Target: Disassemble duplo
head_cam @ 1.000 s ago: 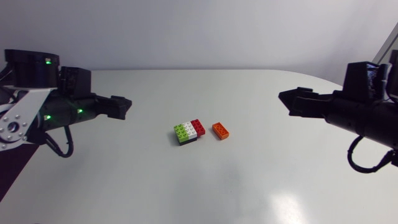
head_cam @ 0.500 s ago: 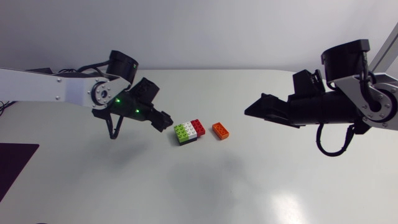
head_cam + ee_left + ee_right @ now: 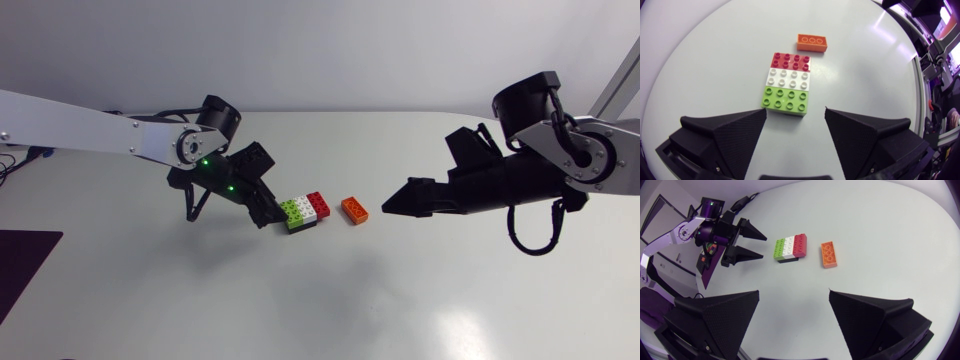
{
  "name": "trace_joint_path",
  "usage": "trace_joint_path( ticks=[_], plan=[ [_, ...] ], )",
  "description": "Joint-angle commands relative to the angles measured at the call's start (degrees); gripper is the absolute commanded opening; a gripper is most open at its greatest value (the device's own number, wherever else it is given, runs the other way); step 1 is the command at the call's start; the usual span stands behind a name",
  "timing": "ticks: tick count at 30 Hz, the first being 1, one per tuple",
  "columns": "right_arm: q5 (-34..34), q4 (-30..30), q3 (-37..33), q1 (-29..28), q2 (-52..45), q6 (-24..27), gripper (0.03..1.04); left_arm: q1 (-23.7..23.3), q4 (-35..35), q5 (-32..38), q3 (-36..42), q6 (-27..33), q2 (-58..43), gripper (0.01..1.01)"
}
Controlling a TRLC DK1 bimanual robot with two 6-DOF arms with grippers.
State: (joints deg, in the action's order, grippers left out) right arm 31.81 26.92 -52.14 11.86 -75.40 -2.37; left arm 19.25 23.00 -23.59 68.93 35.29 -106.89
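Now the left gripper [image 3: 795, 109] gapes just beside the duplo stack [image 3: 788, 82]

Finding: a robotics laboratory, at a manipulation test bench.

Grounds: two robot arms come in from opposite sides over one plain white table [image 3: 330, 300] with a rounded edge. The left arm [image 3: 100, 135] has silver-grey links and black joints. The right arm [image 3: 530, 180] is largely black where it shows. A green indicator light [image 3: 205, 163] glows on a joint housing of the left arm. The tabletop carries trial pieces of toy grade: a small stack of green, white and red duplo bricks [image 3: 304, 212], and near it, apart, a single orange brick [image 3: 354, 210]. The surface is smooth and somewhat shiny, as on a bench kept for experiments.
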Motion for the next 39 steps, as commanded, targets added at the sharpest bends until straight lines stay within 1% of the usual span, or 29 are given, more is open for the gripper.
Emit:
trace_joint_path(
  ticks=[1,2,4,6,9,21,27,30,32,34,35,36,39],
  plan=[
    [0.88,1.47,-0.86,0.71,-0.98,2.64,1.0,-0.44,1.08,1.62,1.47,6.55,-2.88,0.838],
    [0.97,1.56,-0.77,0.8,-0.98,2.81,1.0,-0.26,1.17,1.97,1.3,7.69,-2.97,0.864],
    [0.97,1.56,-0.59,1.06,-1.16,2.99,1.0,0.09,1.08,3.12,1.3,9.1,-3.41,0.877],
    [0.97,1.65,-0.51,1.5,-1.6,3.34,1.0,0.27,1.08,3.2,1.47,10.5,-3.85,0.915],
    [0.88,2.17,-0.51,1.77,-1.68,3.69,1.0,0.35,0.9,3.2,2.62,12.26,-4.64,0.921],
    [0.79,2.79,-0.24,1.06,-1.86,4.48,1.0,3.87,1.25,4.52,7.28,11.65,-9.74,0.931],
    [0.88,2.79,-0.33,1.5,-1.86,4.48,1.0,4.22,1.08,6.63,7.98,11.91,-11.5,0.925],
    [0.88,2.7,-0.24,1.68,-1.86,4.48,1.0,4.49,0.99,9.0,8.33,11.73,-12.46,0.88],
    [0.88,2.7,-0.16,1.59,-1.77,4.48,1.0,4.57,0.73,9.44,8.42,11.56,-12.64,0.818],
    [0.79,2.7,0.11,1.68,-1.68,4.48,1.0,4.57,0.02,9.53,8.51,10.85,-12.64,0.695],
    [0.79,2.61,0.28,1.59,-1.6,4.48,1.0,4.57,-0.5,9.53,8.68,10.06,-12.64,0.582],
    [0.79,2.61,0.46,1.68,-1.51,4.48,1.0,4.57,-0.68,9.44,8.77,9.89,-12.64,0.556],
    [0.79,2.53,0.99,1.68,-1.16,4.57,1.0,5.01,-0.68,9.44,8.86,9.36,-13.17,0.531]
  ],
)
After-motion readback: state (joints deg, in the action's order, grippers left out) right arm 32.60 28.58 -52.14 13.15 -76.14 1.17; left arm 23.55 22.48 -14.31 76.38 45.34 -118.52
